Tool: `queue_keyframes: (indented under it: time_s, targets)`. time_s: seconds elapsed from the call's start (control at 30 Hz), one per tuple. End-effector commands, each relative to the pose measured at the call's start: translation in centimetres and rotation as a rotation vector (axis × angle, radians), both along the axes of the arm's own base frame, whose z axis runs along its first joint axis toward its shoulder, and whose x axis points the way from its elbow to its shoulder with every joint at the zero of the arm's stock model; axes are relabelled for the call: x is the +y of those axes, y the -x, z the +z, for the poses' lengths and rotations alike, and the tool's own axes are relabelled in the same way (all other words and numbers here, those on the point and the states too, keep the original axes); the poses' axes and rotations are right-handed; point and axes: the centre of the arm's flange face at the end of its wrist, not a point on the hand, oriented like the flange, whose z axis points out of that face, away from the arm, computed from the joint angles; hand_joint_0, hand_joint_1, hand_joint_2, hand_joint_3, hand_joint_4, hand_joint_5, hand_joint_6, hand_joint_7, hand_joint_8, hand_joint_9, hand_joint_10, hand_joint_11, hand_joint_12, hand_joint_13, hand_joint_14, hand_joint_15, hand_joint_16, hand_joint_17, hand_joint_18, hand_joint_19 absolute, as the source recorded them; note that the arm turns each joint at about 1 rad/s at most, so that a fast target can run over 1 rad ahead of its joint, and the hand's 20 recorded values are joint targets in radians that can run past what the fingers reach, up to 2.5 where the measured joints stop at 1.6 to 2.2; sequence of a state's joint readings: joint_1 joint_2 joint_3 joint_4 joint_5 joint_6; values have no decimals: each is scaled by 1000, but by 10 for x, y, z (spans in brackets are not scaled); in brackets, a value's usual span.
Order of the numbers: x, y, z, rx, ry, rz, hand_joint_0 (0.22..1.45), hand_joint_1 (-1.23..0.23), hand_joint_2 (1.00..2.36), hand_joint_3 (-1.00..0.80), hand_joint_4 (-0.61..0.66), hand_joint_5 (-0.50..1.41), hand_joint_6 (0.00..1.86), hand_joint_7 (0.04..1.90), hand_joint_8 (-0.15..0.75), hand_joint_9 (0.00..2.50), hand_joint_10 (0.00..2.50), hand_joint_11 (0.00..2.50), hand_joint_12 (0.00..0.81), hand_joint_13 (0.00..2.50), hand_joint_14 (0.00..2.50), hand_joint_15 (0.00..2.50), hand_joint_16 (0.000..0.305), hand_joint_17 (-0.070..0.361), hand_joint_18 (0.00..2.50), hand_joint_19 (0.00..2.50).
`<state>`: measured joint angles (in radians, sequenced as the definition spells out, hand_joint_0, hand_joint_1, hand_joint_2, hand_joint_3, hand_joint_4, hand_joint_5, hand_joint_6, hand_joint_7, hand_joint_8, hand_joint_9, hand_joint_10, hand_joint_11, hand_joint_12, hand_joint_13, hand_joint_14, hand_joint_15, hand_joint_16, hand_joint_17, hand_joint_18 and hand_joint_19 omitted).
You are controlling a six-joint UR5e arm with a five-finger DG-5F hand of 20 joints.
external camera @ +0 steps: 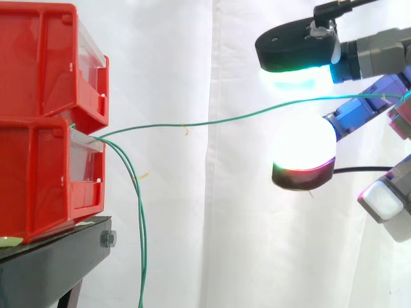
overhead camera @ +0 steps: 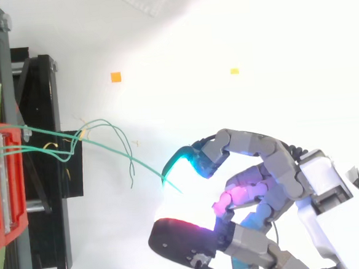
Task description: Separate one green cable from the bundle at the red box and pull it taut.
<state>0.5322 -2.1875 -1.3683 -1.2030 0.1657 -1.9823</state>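
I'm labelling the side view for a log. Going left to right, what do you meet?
Stacked red bins → hanging green cables → hand. The stretched green cable runs from the bins into the hand, so it has no single place.

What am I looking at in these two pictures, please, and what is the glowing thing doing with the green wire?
This is a robot arm ending in a hand with fingers and a thumb; the glowing pads are its own fingertips. One picture is taken level from the side, the other from above, and both show the same scene. Two red bins stand stacked on a black stand before a white curtain. The hand's fingers curl on one green cable that comes from the bins' front and runs almost straight to it; the other green cables hang loose.
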Motion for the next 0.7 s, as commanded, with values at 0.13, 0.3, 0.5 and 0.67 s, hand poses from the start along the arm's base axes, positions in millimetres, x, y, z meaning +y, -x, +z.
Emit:
queue_keyframes:
  time_s: [0.13,0.3,0.5,0.67]
  targets:
    - [-1,1,2,7,-51,-3,613,-696,1000,-500,-11,20,832,945,248,1874,31,980,338,1235,24,750,45,101,791,716]
    - [-2,1,2,8,-52,-4,664,-724,1003,-451,-24,22,819,963,256,1884,31,992,339,1243,24,742,43,97,816,735]
    - [-2,1,2,9,-53,-4,678,-758,1012,-336,-19,27,790,1041,267,1870,31,1007,334,1232,25,751,41,93,819,715]
    - [-3,1,2,9,-53,-6,685,-746,1013,-333,-1,26,783,1063,260,1846,32,1004,334,1223,26,755,41,92,812,706]
